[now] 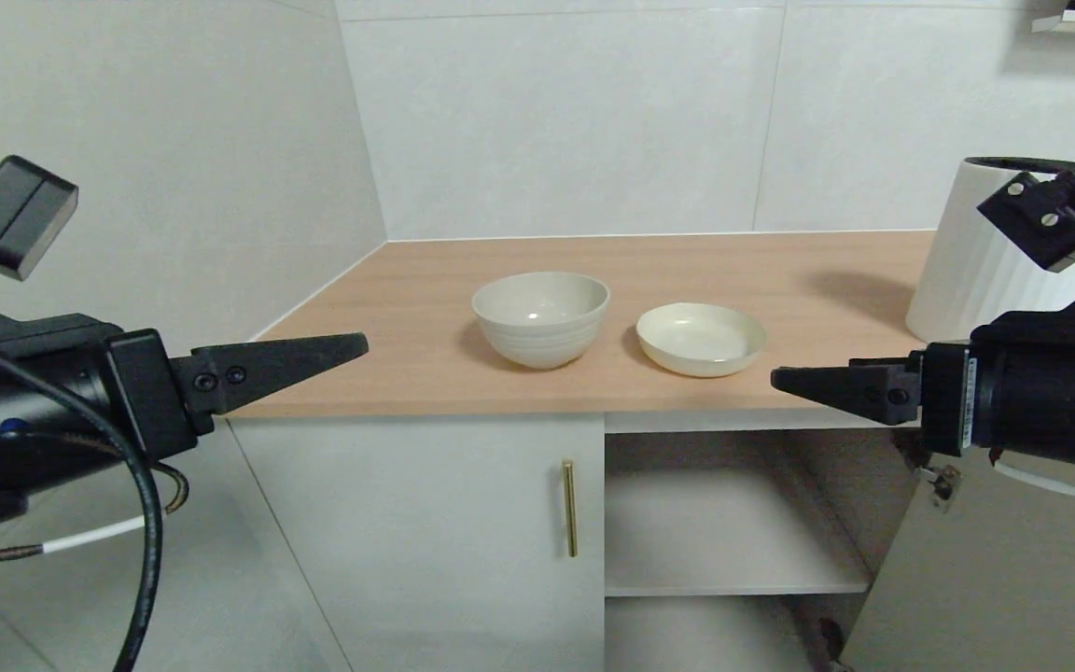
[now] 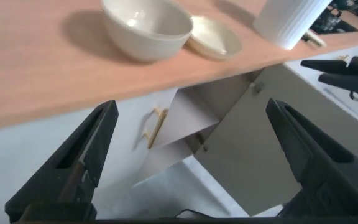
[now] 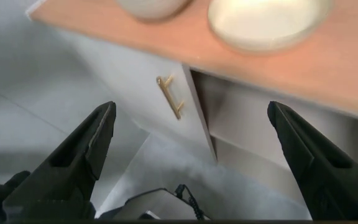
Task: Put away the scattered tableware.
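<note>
A wooden bench (image 1: 425,280) carried a cream bowl (image 1: 540,317), with a shallow dish (image 1: 701,338) just right of it. The left end effector (image 2: 190,107) and right end effector (image 3: 190,109) hung short of the bowl, fingers apart.

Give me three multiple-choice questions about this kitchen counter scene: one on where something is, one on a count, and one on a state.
1. Where is the shallow dish relative to the bowl?
A. stacked inside it
B. beside it, on the robot's right
C. on the floor

2. How many cream pieces of tableware stand on the countertop?
A. one
B. two
C. four

3. How is the cabinet's right door?
A. open
B. shut
C. missing

Answers:
1 B, since the two stand side by side with the dish to the right.
2 B, since there are just the bowl and the dish.
3 A, since it is swung out and the shelf inside shows.
</note>
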